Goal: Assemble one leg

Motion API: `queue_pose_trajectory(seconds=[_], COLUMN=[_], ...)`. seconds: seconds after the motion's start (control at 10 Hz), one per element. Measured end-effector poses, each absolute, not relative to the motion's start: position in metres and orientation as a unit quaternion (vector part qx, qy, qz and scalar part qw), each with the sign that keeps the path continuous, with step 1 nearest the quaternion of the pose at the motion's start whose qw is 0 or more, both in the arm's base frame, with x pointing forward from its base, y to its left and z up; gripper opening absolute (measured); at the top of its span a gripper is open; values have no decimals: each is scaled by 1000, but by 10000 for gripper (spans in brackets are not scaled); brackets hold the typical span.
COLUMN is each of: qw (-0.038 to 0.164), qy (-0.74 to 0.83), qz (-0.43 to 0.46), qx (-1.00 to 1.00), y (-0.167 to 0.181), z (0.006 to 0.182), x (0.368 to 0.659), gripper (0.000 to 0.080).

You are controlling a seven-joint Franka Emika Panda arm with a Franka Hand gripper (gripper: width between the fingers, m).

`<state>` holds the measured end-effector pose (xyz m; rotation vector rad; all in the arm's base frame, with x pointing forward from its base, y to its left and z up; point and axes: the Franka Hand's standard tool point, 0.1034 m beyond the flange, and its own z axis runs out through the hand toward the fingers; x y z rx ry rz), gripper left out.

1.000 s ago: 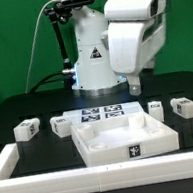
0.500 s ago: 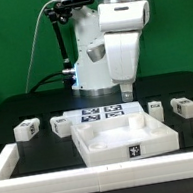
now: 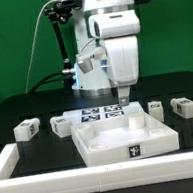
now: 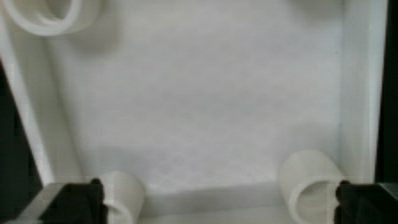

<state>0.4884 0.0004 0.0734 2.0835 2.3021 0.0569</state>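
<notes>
Swung toward the exterior view's left, the arm (image 3: 113, 21) now hangs its gripper (image 3: 121, 99), wide and empty, over the panel (image 3: 104, 154), while four legs (image 3: 61, 124) lie on the desk (image 3: 16, 112) flanking it, so I'd centre squarely over the panel's back edge before descending.
</notes>
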Motion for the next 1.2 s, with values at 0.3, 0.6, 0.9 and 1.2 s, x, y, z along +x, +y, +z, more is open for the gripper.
queue_pose_trajectory(seconds=[0.3, 0.6, 0.9, 1.2], qw=[13, 11, -7, -23], qy=[737, 739, 734, 737], qz=[16, 15, 5, -2], qx=[676, 674, 679, 675], y=[-6, -6, -10, -20], z=[61, 57, 34, 11], x=[478, 471, 436, 429], gripper=[650, 650, 650, 650])
